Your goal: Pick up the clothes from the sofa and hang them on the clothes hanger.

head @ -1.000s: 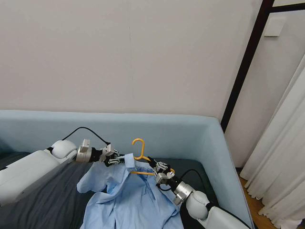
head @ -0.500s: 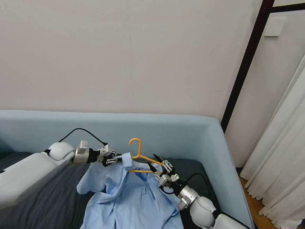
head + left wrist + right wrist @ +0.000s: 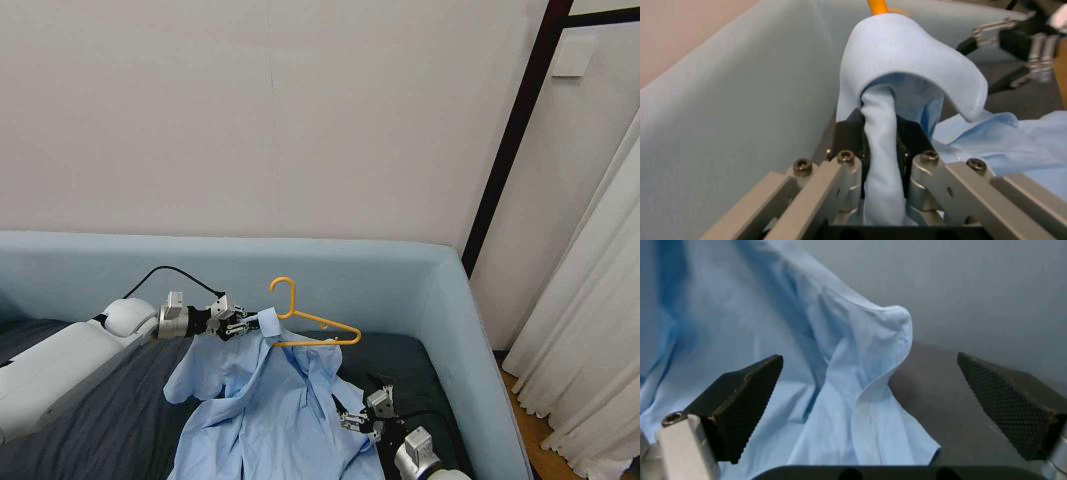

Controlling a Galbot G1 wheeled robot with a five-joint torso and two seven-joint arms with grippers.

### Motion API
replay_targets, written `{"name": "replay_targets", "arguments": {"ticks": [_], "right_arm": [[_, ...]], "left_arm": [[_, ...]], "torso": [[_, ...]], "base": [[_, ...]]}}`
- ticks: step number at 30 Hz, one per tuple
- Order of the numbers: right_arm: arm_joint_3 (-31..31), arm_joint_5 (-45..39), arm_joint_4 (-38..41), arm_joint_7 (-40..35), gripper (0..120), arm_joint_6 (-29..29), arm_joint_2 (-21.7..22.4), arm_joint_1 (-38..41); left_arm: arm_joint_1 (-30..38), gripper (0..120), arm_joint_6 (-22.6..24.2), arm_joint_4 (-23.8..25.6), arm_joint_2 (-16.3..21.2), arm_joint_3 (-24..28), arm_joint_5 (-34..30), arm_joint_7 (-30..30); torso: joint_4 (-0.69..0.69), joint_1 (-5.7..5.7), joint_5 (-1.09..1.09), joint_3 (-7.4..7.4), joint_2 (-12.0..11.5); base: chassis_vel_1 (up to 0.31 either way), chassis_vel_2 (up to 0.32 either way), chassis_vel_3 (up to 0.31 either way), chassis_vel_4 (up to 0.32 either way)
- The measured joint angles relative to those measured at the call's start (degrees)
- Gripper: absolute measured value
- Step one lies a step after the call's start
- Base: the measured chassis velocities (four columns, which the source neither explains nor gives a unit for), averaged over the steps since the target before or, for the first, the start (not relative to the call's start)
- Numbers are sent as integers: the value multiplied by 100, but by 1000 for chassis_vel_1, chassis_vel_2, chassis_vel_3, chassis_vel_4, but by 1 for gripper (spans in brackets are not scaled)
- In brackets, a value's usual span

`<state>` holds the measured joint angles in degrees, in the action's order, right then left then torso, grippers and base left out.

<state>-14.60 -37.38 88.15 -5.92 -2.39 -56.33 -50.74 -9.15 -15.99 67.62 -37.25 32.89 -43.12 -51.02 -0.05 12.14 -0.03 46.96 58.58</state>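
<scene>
Pinching the shirt [image 3: 260, 420] at its collar, left hand [image 3: 243, 325]; right hand [image 3: 362, 411] wide, nearby.

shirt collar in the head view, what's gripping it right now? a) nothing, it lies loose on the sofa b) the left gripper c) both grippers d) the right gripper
b: the left gripper is shut on the shirt collar next to the orange hanger, while the right gripper sits lower down, open and clamping nothing.
</scene>
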Motion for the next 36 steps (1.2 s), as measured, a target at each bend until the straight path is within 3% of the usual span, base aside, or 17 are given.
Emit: {"name": "replay_targets", "arguments": {"ticks": [8, 15, 17, 18, 21, 31, 36], "right_arm": [[-390, -1158, -1256, 516, 100, 483, -427, 1152], [-462, -1013, -2102, 857, 100, 511, -715, 1425], [-463, -977, -2216, 878, 95, 502, -761, 1443], [-453, -921, -2394, 909, 87, 485, -841, 1466], [-371, -882, -2725, 951, 85, 464, -1006, 1504], [-335, -984, -2845, 866, 85, 550, -1360, 1541], [-343, -988, -2925, 851, 73, 577, -1422, 1581]], "left_arm": [[-118, 7, 18, 272, 183, -58, -111, 14], [-201, 7, 27, 414, 284, -107, -134, 28], [-222, 7, 28, 445, 307, -117, -135, 28], [-263, 7, 28, 488, 349, -141, -135, 29], [-358, 7, 30, 558, 427, -206, -134, 26], [-640, 7, 35, 629, 541, -422, -93, -19], [-678, 7, 35, 688, 586, -450, -92, -18]], "torso": [[-1, 1, -2, 0, 0], [-4, 1, -1, 0, 0], [-3, 1, -1, 0, 0], [-4, 1, -2, 0, 0], [-2, 1, -2, 0, 0], [-2, 1, -2, 0, 0], [-3, 1, -2, 0, 0]], "base": [[0, 0, 0, 0], [0, 0, 0, 0], [0, 0, 0, 0], [0, 0, 0, 0], [0, 0, 0, 0], [0, 0, 0, 0], [0, 0, 0, 0]]}}
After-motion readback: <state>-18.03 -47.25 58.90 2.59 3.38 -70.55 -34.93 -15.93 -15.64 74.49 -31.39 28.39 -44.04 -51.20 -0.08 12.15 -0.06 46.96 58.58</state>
